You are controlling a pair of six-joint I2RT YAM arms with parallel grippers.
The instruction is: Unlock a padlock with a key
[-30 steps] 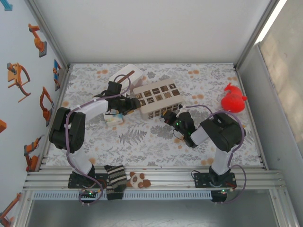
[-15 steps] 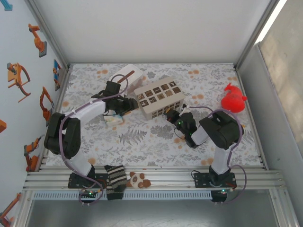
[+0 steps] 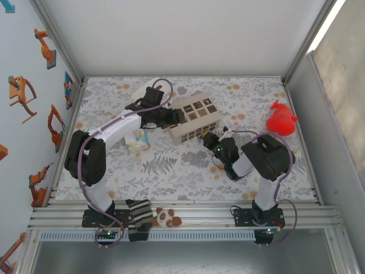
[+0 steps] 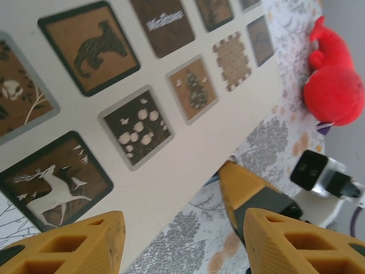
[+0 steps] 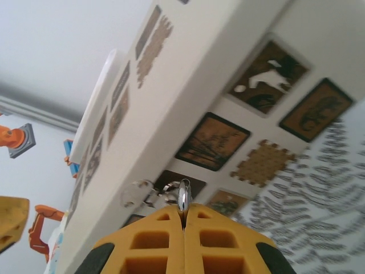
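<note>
- I see the box is beige, set with dark brown and tan picture tiles: a deer, a big cat, flowers.
- The tablecloth is white with grey ferns and orange spots.
- The plush toy is bright red.
- My left gripper and right gripper have mustard-yellow fingers.
- The metal piece pinched in the right one is silvery.
- The sock is striped black and beige.

**Enclosure and surroundings**

Counter covered in a grey-white leaf-and-flower print with orange spots. Back wall plain white, matte. Left wall pale, carrying orange robot-arm stickers. Right panel grey, smooth. Slotted aluminium rails run along the near edge. Bright light strip at upper right.
</note>
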